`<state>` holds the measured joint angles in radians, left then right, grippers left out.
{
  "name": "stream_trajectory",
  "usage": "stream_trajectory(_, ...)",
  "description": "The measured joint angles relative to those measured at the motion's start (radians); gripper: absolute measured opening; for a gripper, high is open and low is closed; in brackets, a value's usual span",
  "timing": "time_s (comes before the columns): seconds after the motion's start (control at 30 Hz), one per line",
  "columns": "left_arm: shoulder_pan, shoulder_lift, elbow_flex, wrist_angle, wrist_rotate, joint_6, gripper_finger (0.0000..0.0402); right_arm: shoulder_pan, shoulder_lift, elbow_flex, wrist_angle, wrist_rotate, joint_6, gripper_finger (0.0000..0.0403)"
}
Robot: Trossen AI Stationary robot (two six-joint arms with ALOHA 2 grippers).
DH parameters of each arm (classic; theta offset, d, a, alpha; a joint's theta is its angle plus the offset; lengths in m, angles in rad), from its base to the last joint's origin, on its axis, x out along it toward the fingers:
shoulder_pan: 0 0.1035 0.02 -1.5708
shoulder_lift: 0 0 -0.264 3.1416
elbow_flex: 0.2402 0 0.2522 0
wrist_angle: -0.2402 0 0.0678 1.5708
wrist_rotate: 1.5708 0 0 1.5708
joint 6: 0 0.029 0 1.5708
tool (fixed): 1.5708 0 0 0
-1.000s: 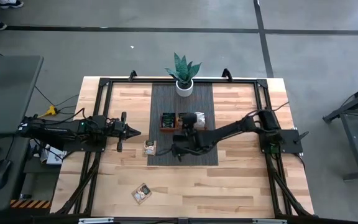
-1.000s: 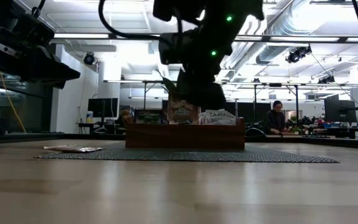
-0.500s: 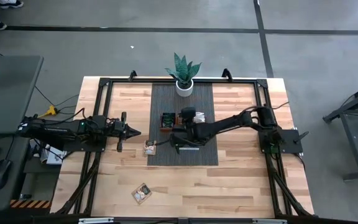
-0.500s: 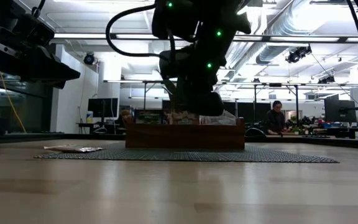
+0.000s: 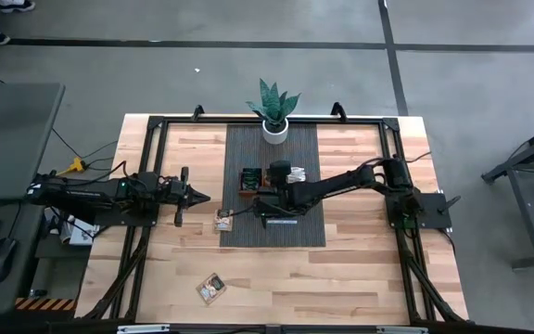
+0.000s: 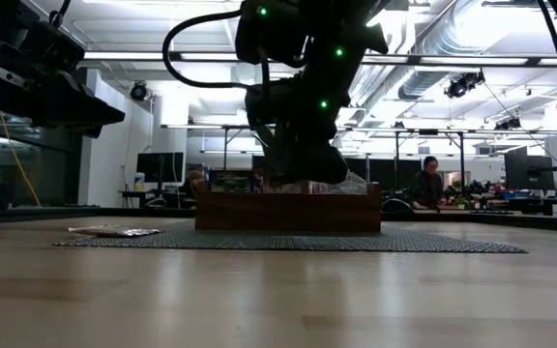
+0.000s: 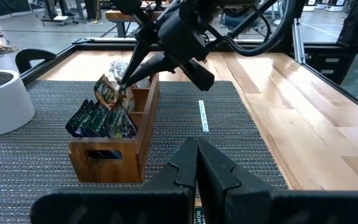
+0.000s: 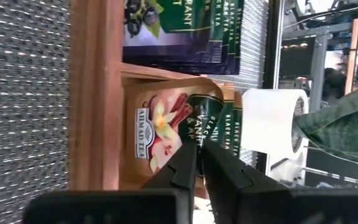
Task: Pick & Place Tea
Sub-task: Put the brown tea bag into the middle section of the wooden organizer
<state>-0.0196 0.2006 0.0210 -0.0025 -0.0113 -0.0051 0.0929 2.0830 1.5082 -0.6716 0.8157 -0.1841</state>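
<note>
A brown wooden tray (image 7: 114, 155) stands on the dark mat. Its compartment nearest my left arm holds dark green tea packets (image 7: 98, 121), and a pale packet (image 7: 120, 65) shows in the one farthest from it. My right gripper (image 8: 199, 148) hangs over the middle compartment, shut on a brown-and-green vanilla tea packet (image 8: 160, 134), which in the left wrist view shows at the fingertips (image 7: 107, 93). My left gripper (image 7: 196, 149) waits shut at the table's left side (image 5: 202, 197). One loose packet (image 5: 223, 220) lies flat at the mat's left edge, another (image 5: 212, 289) on the bare wood near the front. My right gripper pinches the vanilla packet's upper edge (image 8: 188, 142) between its two fingers. The fingers slant down onto it from the table's front side. The packet stands tilted, its lower part inside the tray's middle compartment (image 7: 124, 102) and its top above the tray's wall.
A potted plant in a white pot (image 5: 274, 116) stands at the mat's far end, just behind the tray. A thin white strip (image 7: 202, 115) lies on the mat beside the tray. Bare wood lies to the left and right of the mat.
My right gripper has swung toward the table's far edge, over the tray, and sunk a little while tipping. The packet it carries hung above the tray's wall a second ago. It now reaches down into the middle compartment.
</note>
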Motion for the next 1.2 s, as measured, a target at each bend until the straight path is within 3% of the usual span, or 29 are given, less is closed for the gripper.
stream_trajectory(0.53,0.000,0.000,0.000,0.000,0.000,0.000,0.0001,0.000,-0.001,0.000,-0.001,0.047,-0.010,0.0166)
stream_trajectory(0.9,0.000,0.000,0.000,0.000,0.000,0.000,0.0001,0.038,-0.135,-0.015,-0.124,-0.066,0.108,0.0194)
stream_trajectory(1.07,0.000,0.000,0.000,0.000,0.000,0.000,0.0001,0.052,-0.283,-0.170,-0.076,-0.165,0.187,0.0186)
stream_trajectory(1.2,0.000,0.000,0.000,0.000,0.000,0.000,0.0001,0.052,-0.429,-0.377,0.108,-0.318,0.211,0.0178)
